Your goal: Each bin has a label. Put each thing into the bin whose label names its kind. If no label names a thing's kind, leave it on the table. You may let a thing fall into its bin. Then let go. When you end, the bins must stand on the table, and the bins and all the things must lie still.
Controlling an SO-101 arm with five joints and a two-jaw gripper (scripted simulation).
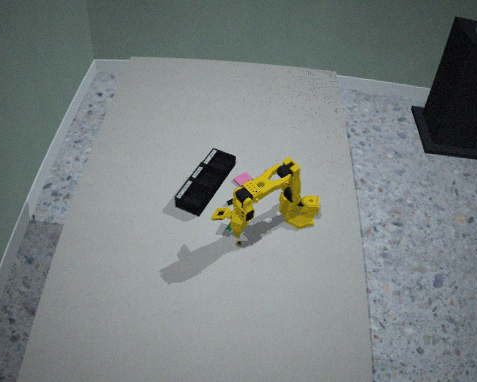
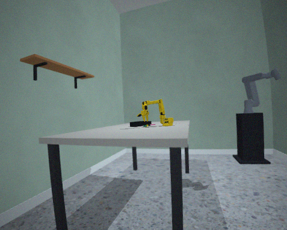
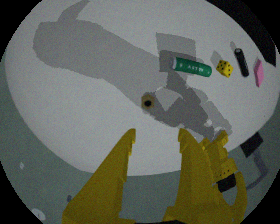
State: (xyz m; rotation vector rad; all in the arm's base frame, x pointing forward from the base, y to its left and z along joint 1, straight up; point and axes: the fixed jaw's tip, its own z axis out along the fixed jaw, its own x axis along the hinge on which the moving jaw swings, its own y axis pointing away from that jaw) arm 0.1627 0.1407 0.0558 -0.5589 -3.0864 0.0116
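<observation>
My gripper [image 1: 238,235] [image 2: 145,121] [image 3: 157,132] is partly open and empty, pointing down above the table. A small brass nut [image 1: 239,243] [image 3: 143,103] lies just beyond its fingertips in the wrist view. A green battery-like cylinder [image 1: 228,228] [image 3: 192,67] with printed text lies nearby. A yellow die [image 3: 224,68], a black cylinder [image 1: 229,202] [image 3: 242,62] and a flat pink piece [image 1: 243,179] [image 3: 259,73] lie in a line beyond it. The black bins [image 1: 188,206] [image 2: 136,124] stand joined in a row, with white labels too small to read now.
The yellow arm base [image 1: 298,215] [image 2: 167,121] stands on the table [image 1: 184,320] [image 2: 111,141], to the right of the bins and things. The arm casts a long shadow across the table. A wall shelf [image 2: 56,67] and a grey arm on a black pedestal [image 2: 250,136] are away from the table.
</observation>
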